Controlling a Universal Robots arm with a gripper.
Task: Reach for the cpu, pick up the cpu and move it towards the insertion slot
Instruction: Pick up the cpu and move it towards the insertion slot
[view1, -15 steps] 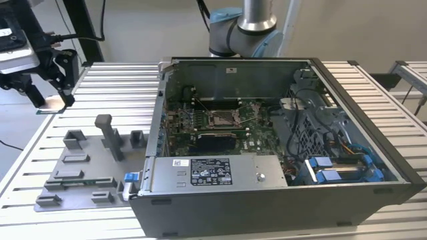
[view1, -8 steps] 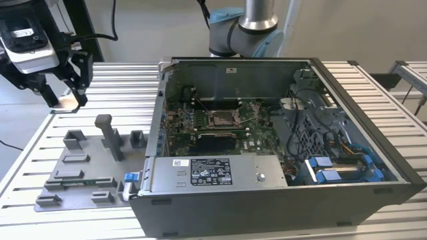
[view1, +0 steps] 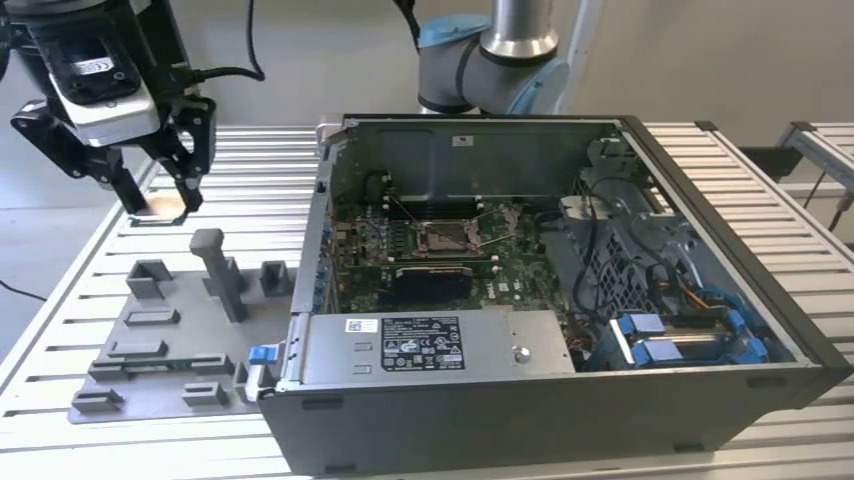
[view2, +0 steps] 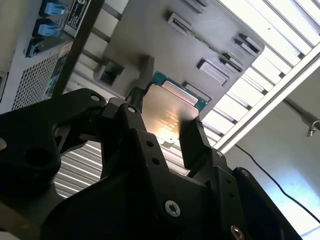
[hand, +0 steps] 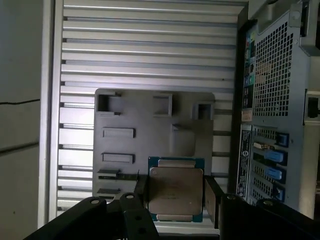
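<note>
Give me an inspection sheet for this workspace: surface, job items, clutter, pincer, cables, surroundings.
Surface: slatted metal table.
Job's things: cpu gripped in the pincer; insertion slot on the green board inside the open computer case.
Clutter: grey fixture plate beside the case.
Grippers: pincer shut on the cpu, at the exterior view's left, apart from the slot.
Cables: black cable above the pincer; wiring inside the case.
Surroundings: arm base behind the case; pale wall.

No print can be read. A black-and-white sticker sits on the metal cover inside the computer case. A white label sits on the arm's camera housing. In both wrist views the cpu carries faint, illegible marks.
</note>
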